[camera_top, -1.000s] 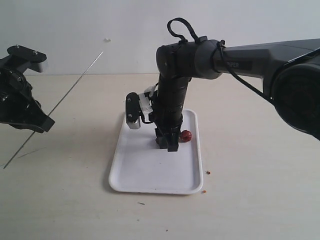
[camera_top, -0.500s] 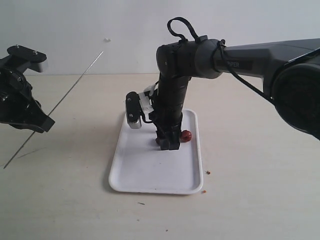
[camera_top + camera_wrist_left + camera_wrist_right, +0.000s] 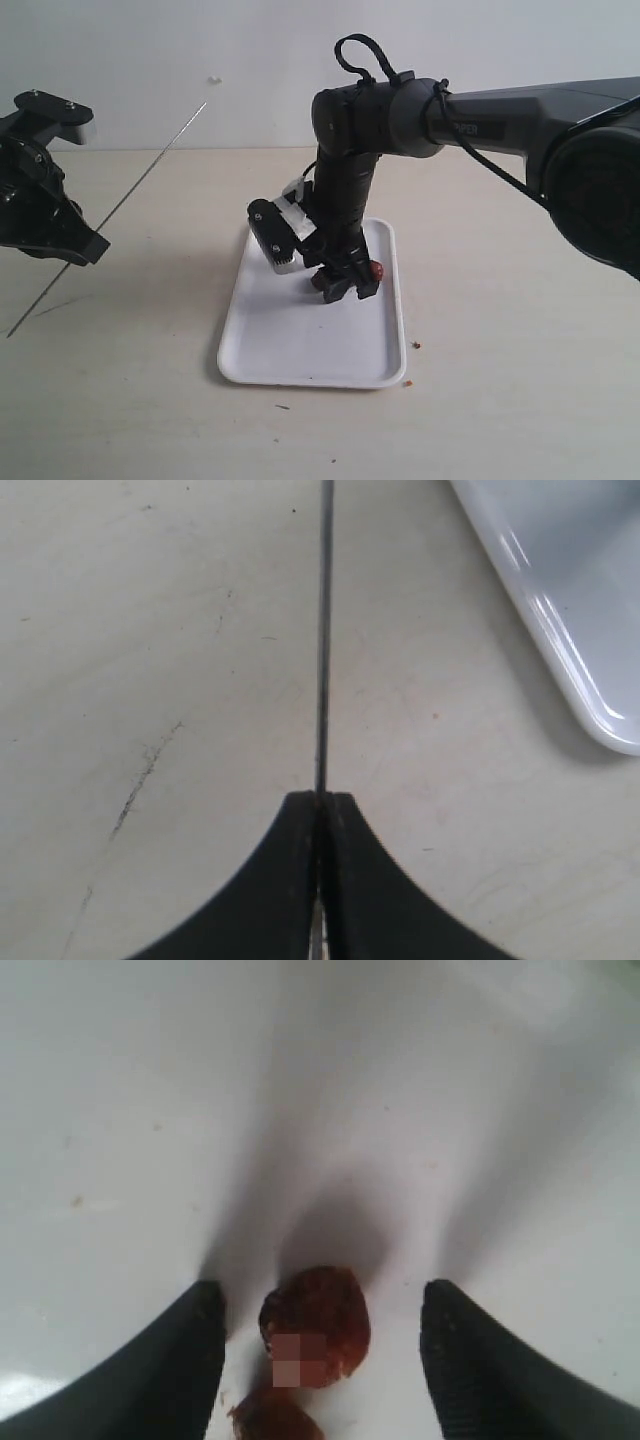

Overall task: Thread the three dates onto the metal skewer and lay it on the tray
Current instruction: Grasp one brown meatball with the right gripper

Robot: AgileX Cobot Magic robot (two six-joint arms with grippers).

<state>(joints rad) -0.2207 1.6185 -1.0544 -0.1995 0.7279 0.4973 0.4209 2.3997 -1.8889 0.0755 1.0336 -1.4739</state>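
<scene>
The white tray (image 3: 310,340) lies mid-table, its corner also in the left wrist view (image 3: 560,610). My right gripper (image 3: 345,285) hangs low over the tray, tilted, jaws open. In the right wrist view the right gripper (image 3: 320,1305) straddles a reddish-brown date (image 3: 315,1325), with a second date (image 3: 270,1418) just behind it; neither finger touches them. One date (image 3: 375,270) peeks out on each side of the gripper in the exterior view. A third date is hidden. At far left my left gripper (image 3: 85,250) is shut on the thin metal skewer (image 3: 120,205), which slants up to the right (image 3: 323,630).
Small brown crumbs (image 3: 417,345) lie on the beige table right of the tray, and another speck (image 3: 283,407) lies in front of it. The right arm's dark body (image 3: 350,170) stands over the tray's far half. A white wall backs the table.
The right gripper has tilted and swung its wrist over the tray, ending with jaws around the dates. The left gripper and skewer have not moved.
</scene>
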